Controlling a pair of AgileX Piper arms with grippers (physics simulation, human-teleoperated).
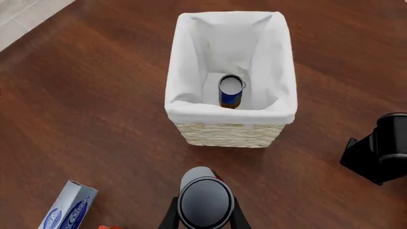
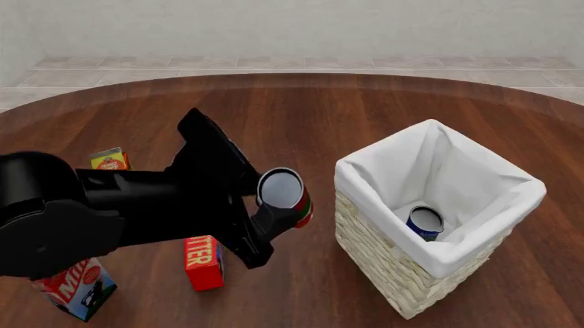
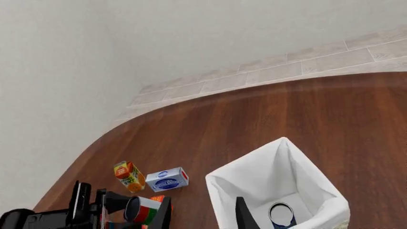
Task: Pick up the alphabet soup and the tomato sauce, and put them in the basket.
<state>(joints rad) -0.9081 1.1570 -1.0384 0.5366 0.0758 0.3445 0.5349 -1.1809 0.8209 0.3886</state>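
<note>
tomato sauce (image 2: 284, 197) is clamped in the left hand (image 2: 270, 217), just beside the basket (image 2: 383, 263).

Butter box (image 2: 204, 262), milk carton (image 2: 76, 289), juice carton (image 2: 109, 159)

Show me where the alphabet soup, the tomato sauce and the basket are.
alphabet soup (image 2: 425, 221), front view, silvery top.
tomato sauce (image 2: 281, 189), front view, round top.
basket (image 2: 370, 244), front view, woven side wall.
</note>
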